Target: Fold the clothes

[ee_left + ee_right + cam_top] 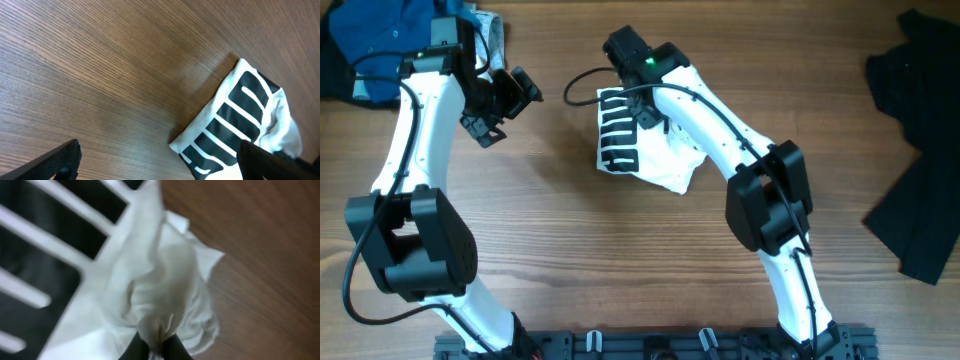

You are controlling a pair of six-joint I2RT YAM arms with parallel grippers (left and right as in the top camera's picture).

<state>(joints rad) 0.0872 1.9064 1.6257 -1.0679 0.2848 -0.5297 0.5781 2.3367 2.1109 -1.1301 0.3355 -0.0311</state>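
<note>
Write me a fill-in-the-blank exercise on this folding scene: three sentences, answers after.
1. The right gripper is shut on a bunch of the ____ T-shirt.
2. The left gripper hangs ____, holding nothing.
3. The black garment lies on the ____ arm's side of the table.
Missing words: white; open; right.

open table (570,250) surrounds the white t-shirt (665,170); blue garment (380,50) and black garment (920,190) block the left corner and right edge.
</note>
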